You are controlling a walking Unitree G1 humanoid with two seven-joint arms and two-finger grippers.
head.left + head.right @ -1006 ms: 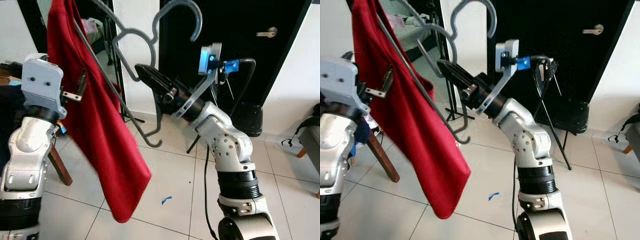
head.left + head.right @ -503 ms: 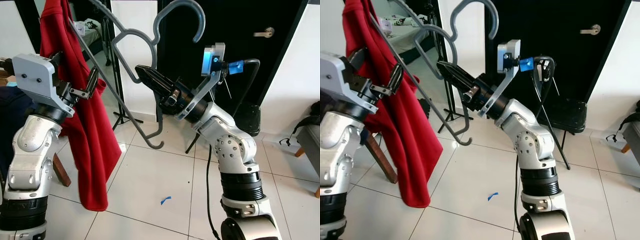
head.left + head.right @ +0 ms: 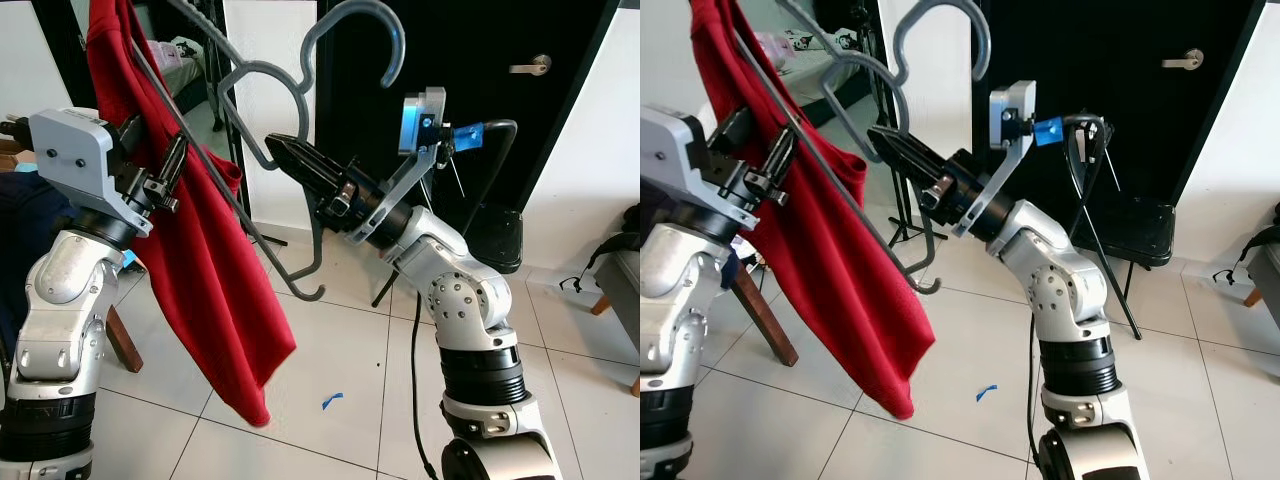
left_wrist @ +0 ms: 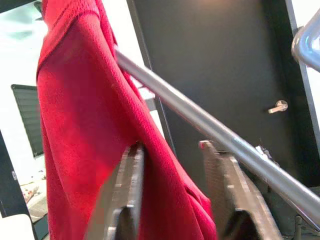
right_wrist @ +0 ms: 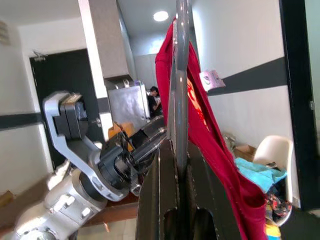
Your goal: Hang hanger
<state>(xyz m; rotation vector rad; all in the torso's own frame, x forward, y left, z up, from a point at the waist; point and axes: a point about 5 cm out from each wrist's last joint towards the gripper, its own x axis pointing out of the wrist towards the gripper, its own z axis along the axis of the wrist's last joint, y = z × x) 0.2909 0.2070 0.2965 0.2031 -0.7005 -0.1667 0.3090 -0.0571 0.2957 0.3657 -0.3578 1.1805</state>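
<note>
left eye view: right gripper (image 3: 283, 150) clamps the hanger (image 3: 290, 110); at 9 o'clock, left gripper (image 3: 172, 170) has fingers parted around the red cloth (image 3: 200, 270).

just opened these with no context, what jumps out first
A bright red garment draped over a large grey hanger fills the robot's left side, its hem hanging toward the tiled floor. The right gripper is shut on the hanger just below its hook, while the left gripper sits open around the cloth. Behind them stands a black door.
</note>
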